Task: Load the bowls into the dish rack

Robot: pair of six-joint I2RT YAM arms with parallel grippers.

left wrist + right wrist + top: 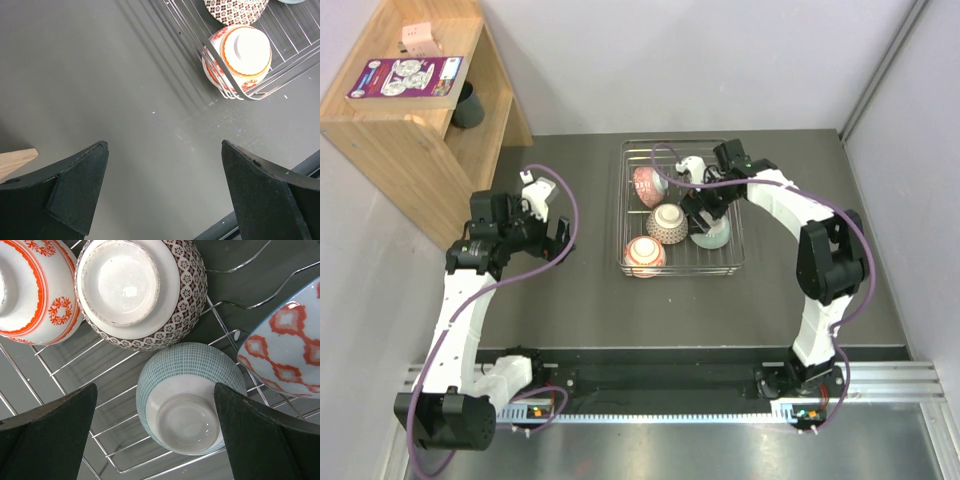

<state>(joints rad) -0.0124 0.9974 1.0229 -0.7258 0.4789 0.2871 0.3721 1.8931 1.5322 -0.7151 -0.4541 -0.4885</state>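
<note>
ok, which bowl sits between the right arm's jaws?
The pale bowl with the fine teal grid, upside down in the dish rack. The brown mesh bowl and red-orange floral bowl lie beyond the open jaws.

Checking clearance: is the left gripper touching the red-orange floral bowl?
Apart. Left wrist view shows bare table between the left gripper and the red-orange floral bowl.

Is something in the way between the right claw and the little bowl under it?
Nothing visible. The open right gripper hangs directly over the grid-patterned bowl; the brown bowl sits beside it, not between.
</note>
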